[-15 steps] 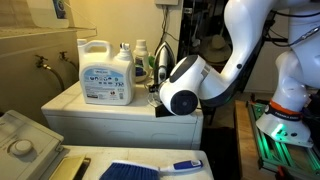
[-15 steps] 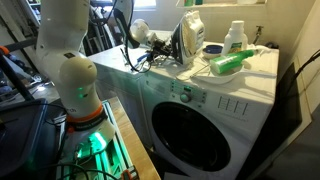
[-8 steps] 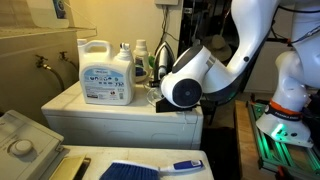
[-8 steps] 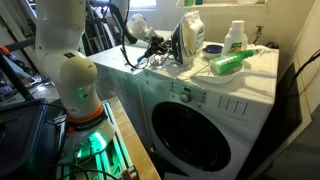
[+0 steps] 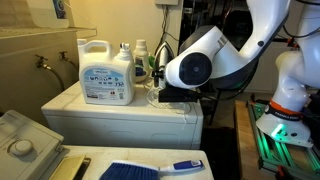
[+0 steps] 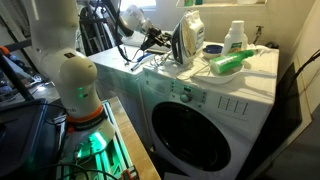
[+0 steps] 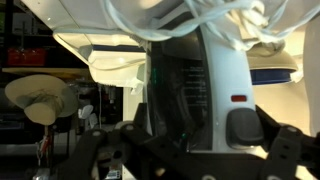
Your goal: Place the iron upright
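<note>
Black-and-white clothes iron (image 6: 188, 38): found standing on its heel on top of the white front-loading washing machine (image 6: 215, 125), toward the back, near the white detergent bottles (image 6: 235, 38). The long axis is judged near vertical, nose up. Which way the soleplate faces could not be settled. In the wrist view the iron (image 7: 195, 80) fills the centre, with loops of white cord (image 7: 150, 15) draped across the top.

Gripper (image 6: 152, 40): seen near the iron, on the side away from the bottles. In the wrist view the jaws are spread wide to either side of the body, and nothing is clamped.

Judgement: the placement appears done, and clearing away is the step in hand. The withdrawal is best made straight back, slow and level, so that no finger brushes the body. The cord should be kept clear, as a tug could topple the iron.
</note>
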Controlling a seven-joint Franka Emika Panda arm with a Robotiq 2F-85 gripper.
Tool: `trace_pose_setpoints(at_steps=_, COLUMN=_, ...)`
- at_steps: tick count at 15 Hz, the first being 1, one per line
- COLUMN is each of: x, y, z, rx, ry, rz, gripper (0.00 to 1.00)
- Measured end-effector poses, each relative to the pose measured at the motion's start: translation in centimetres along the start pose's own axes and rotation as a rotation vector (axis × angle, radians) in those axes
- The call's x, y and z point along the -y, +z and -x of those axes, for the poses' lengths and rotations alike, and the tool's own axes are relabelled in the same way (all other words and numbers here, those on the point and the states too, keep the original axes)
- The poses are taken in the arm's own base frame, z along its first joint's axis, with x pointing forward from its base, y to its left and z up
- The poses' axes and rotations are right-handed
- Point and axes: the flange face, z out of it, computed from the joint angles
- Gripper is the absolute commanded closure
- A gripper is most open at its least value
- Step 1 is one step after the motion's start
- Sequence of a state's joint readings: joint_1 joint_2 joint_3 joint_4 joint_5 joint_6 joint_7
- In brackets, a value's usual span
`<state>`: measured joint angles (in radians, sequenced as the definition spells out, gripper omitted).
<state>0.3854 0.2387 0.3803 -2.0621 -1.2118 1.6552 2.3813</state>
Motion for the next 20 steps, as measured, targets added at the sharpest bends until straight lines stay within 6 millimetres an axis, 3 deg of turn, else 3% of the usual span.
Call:
trace_pose_setpoints(at_steps=3, x=0.9, y=-0.9, z=-0.7, rx=0.055, ry=0.034, rz=-0.001, gripper=0.00)
trace_pose_setpoints(at_steps=10, x=3.4, y=-4.6, z=-4.8, rx=0.338, ry=0.117, rz=-0.009, gripper=0.00)
trace_pose_setpoints(at_steps=15, x=3.4, y=-5.6, z=-7.8, rx=0.462, ry=0.055, rz=0.037, gripper=0.00)
trace_pose_setpoints(at_steps=20, x=2.5, y=-7.1, z=-12.1, rx=0.495, ry=-0.005, rz=0.022, gripper=0.00)
